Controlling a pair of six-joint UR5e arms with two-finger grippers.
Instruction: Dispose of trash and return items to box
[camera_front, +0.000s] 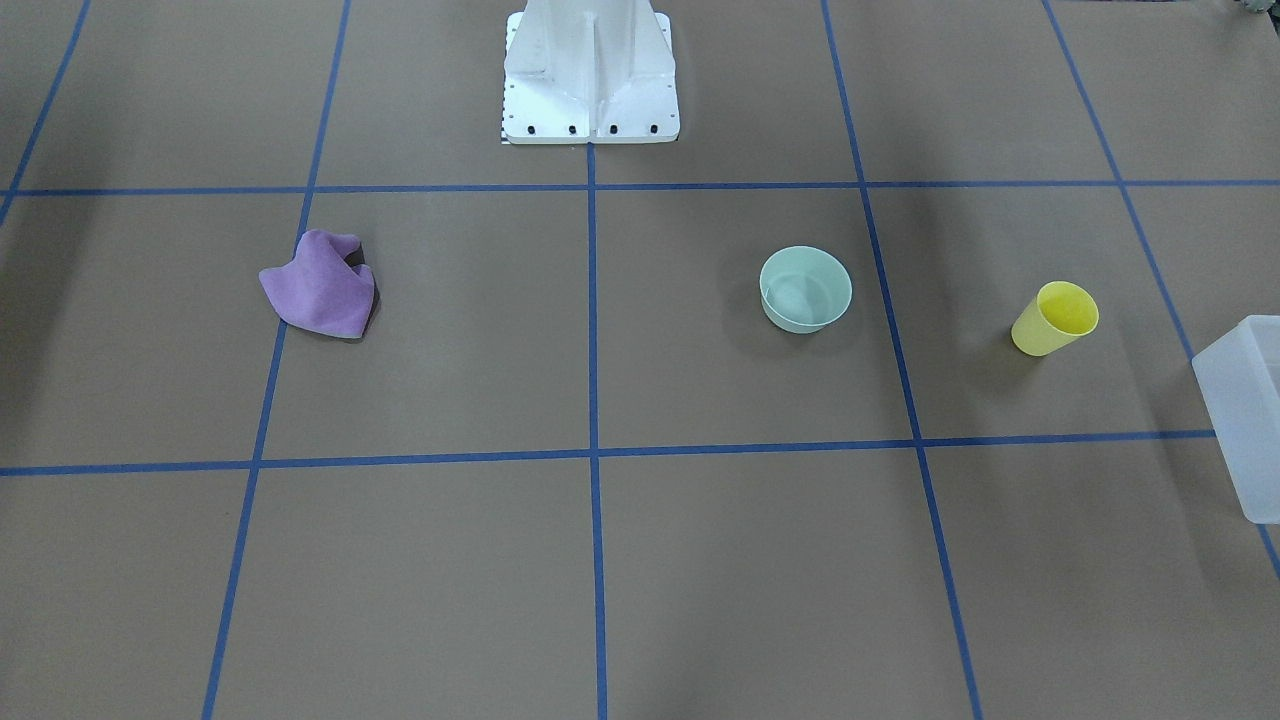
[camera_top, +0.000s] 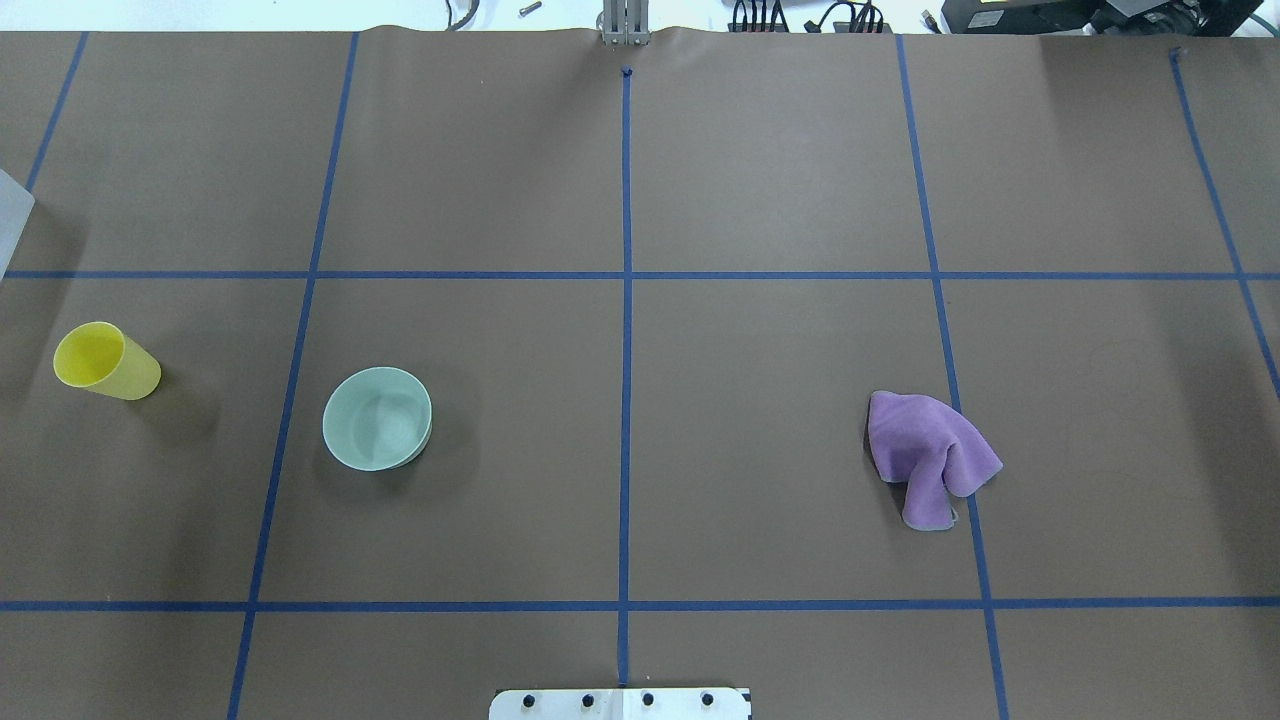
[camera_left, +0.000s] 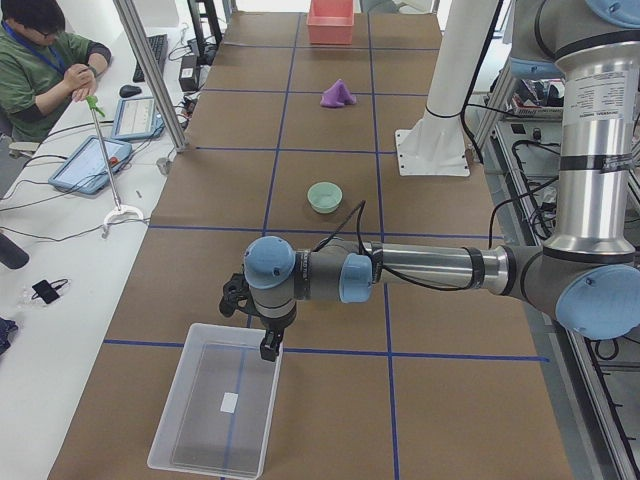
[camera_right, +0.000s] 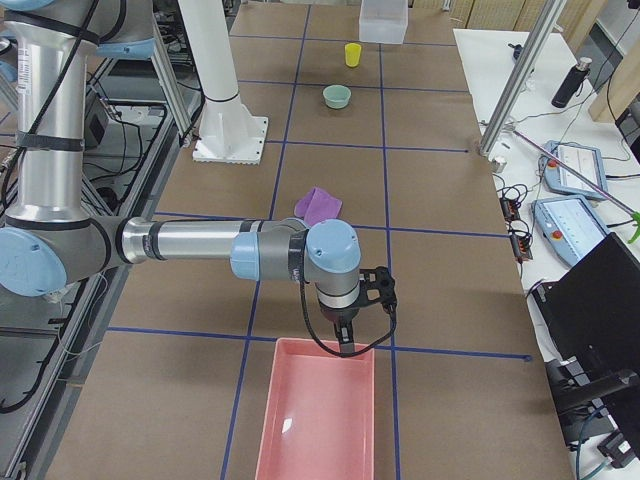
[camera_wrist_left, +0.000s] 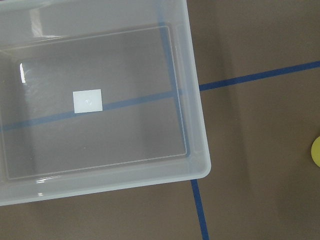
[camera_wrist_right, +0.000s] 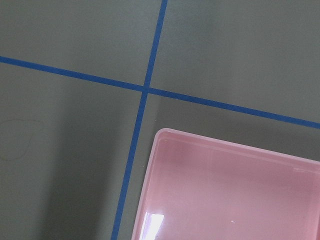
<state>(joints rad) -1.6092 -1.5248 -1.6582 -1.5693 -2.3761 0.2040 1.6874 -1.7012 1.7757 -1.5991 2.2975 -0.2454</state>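
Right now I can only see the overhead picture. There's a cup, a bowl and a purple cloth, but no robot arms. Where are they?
Observer: The left gripper hangs above a corner of the clear box, past the left edge of your picture.
Operator: Is anything inside the box?
Observer: Nothing to pick up. Only a small white label shows on its bottom.
Operator: And the other arm?
Observer: The right gripper hangs over the near end of a pink tray, past your right edge. The tray is empty.
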